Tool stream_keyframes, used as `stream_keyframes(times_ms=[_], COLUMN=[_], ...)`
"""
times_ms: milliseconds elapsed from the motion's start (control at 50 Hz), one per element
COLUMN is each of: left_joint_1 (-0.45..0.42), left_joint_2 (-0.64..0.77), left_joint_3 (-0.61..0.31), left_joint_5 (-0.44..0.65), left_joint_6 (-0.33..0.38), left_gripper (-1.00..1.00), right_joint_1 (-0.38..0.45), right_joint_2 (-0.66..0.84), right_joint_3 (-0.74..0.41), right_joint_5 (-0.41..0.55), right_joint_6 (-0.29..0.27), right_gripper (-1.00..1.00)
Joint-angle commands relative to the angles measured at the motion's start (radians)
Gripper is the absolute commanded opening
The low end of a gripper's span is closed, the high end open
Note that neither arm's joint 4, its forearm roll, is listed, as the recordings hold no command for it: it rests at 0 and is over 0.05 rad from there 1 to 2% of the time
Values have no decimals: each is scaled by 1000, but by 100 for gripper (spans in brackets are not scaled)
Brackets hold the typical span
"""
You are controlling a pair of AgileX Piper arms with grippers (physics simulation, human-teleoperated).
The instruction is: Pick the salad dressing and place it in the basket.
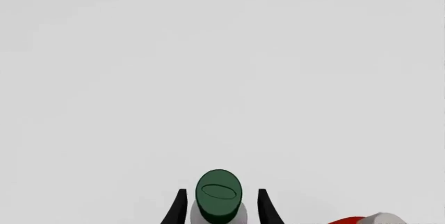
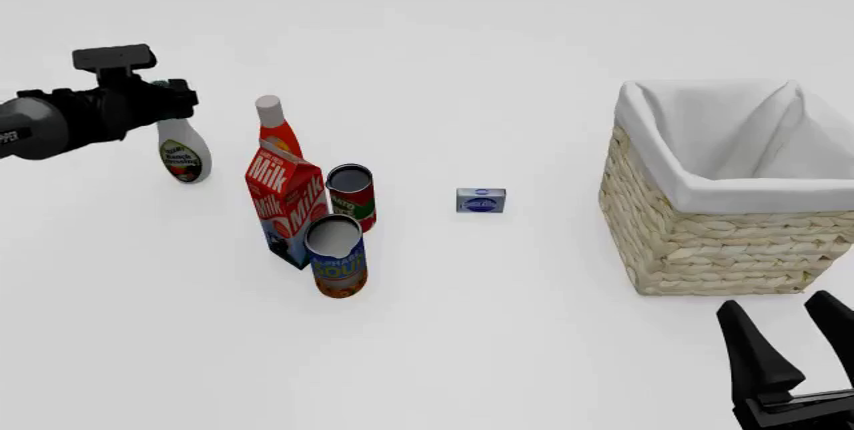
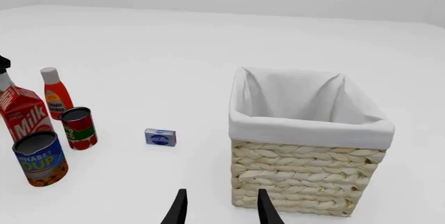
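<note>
So in the left wrist view the left pincer [image 1: 219, 208] has its two black fingers either side of the salad dressing [image 1: 219, 195], right at the neck under the dark green cap, looks like it's still open around it, and a bit of the red bottle [image 1: 365, 220] pokes in at the edge. Front view: the salad dressing [image 2: 183, 155] stands on the tabletop between the left pincer's fingers at the far left, just beside the red bottle [image 2: 275, 128]. Clustered right of that are the milk carton [image 2: 284, 202], a red can [image 2: 351, 196] and a soup can [image 2: 336, 253], all close together, then a small blue box [image 2: 481, 200] alone on the tabletop [image 2: 467, 350], between the cluster and the basket [image 2: 721, 230] at the right. The right pincer [image 2: 787, 335] sits low near the basket, fingers spread apart, holding nothing. Right wrist view: right pincer [image 3: 219, 206] fingers parted, basket [image 3: 306, 166] straight ahead with its white lining, and the milk carton [image 3: 24, 117], cans and blue box [image 3: 160, 137] well off to the side.
</note>
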Motion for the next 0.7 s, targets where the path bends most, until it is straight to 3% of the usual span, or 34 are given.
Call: stream_keyframes(times_ms=[20, 80, 100, 440, 700], left_joint_1=[9, -2, 0, -12, -24], left_joint_2=[-22, -19, -37, -111, -206], left_joint_3=[33, 31, 50, 74, 48], left_joint_5=[-45, -40, -63, -80, -32], left_joint_6=[19, 11, 29, 66, 80], left_gripper=[100, 100, -100, -100, -100], right_joint_1=[3, 4, 4, 6, 11], right_joint_2=[1, 0, 1, -14, -25], right_joint_3=[0, 0, 0, 0, 0], right_joint_5=[-1, 0, 0, 16, 25], right_joint_6=[3, 3, 3, 10, 14], right_gripper=[100, 100, 100, 100, 100])
